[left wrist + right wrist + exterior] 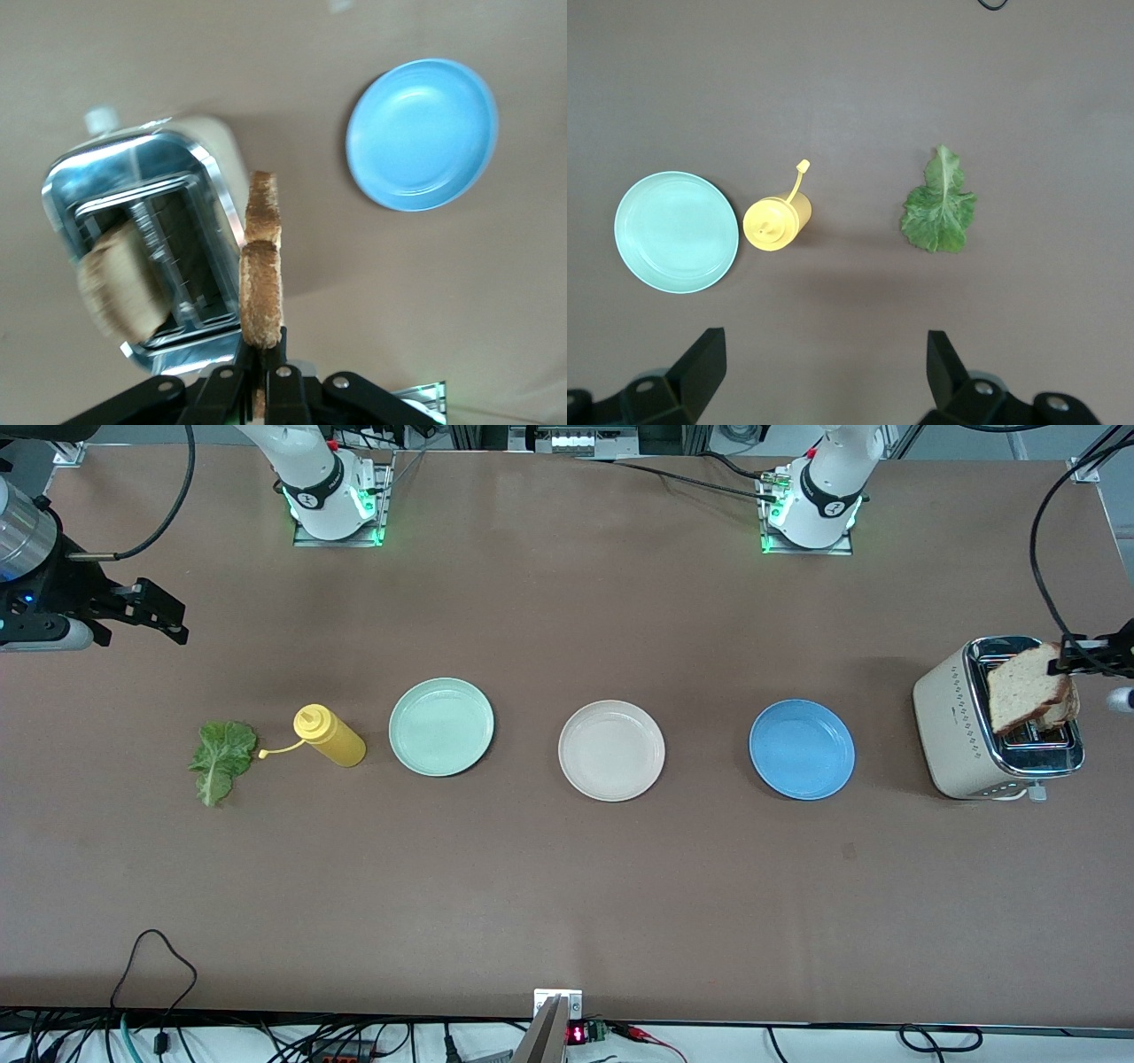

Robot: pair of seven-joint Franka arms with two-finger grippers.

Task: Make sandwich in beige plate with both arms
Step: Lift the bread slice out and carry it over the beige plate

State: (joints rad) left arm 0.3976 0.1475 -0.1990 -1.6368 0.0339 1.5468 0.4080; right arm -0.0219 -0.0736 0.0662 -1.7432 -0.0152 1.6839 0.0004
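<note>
My left gripper point(1066, 662) is shut on a light-brown bread slice point(1026, 688) and holds it upright above the toaster point(961, 731). In the left wrist view the slice point(262, 270) stands edge-on between my fingers. A second slice point(120, 283) sits in the toaster's slot. The beige plate point(611, 749) lies empty in the middle of the table. The green lettuce leaf point(219, 757) lies at the right arm's end of the table and shows in the right wrist view point(939, 204). My right gripper point(164, 613) is open and empty, in the air near the table's edge at that end.
A yellow squeeze bottle point(330, 735) stands upright between the lettuce and the mint-green plate point(441, 726). A blue plate point(802, 748) lies between the beige plate and the toaster. In the left wrist view the blue plate point(422, 133) is beside the toaster.
</note>
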